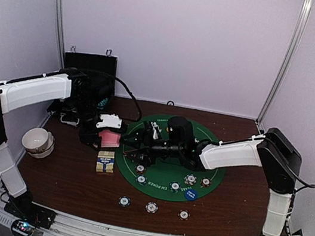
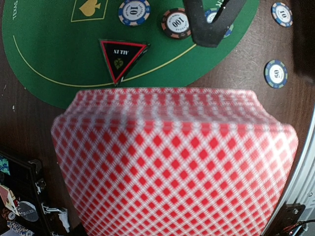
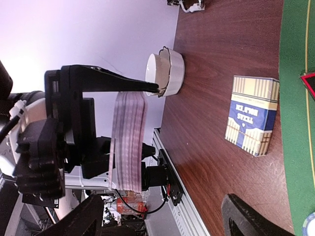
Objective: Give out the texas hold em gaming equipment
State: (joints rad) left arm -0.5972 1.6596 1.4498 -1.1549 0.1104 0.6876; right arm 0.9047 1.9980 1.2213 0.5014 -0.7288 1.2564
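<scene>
the left claw [image 1: 106, 136] is clamped on the deck of red-backed cards [image 2: 172, 162] and holds it above the brown surface [image 1: 64, 169], just left of the green mat [image 1: 167, 167]. the right claw [image 3: 162, 211] faces the deck from the mat side. its fingers are spread wide with nothing between them, near the cards but apart from them. a white bowl [image 1: 37, 141] sits by the surface's left edge, with bare wood between it and the card box [image 1: 105, 162]. three chips [image 1: 151, 207] line the near edge. the triangle marker [image 2: 122, 58] reads "all in". a blue-white chip [image 2: 134, 11] shows "10" and a brown chip [image 2: 175, 23] shows "100". the box says "texas hold'em".
</scene>
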